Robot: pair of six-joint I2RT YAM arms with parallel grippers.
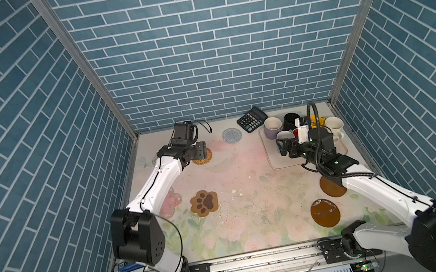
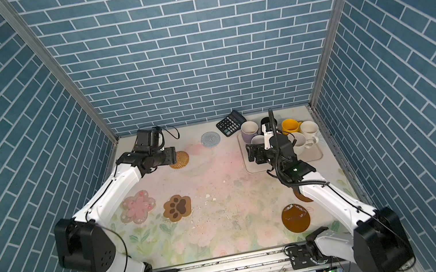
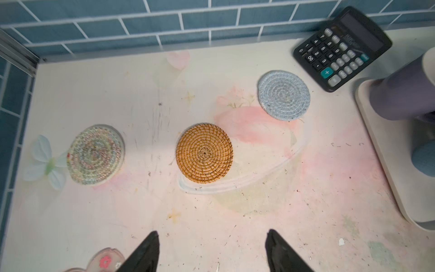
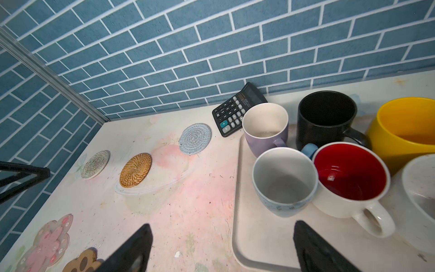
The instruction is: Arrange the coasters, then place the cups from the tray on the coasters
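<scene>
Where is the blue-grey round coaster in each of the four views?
In a top view: blue-grey coaster near the back wall, left of the calculator.
In a top view: coaster, same place.
Left wrist: coaster between calculator and woven tan coaster.
Right wrist: coaster beside calculator.
Shared landmark: the black calculator.

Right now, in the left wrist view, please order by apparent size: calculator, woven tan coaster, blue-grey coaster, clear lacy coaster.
1. calculator
2. woven tan coaster and clear lacy coaster: look alike, not ranked
3. blue-grey coaster: slightly smaller, though farther away, so unsure
</scene>
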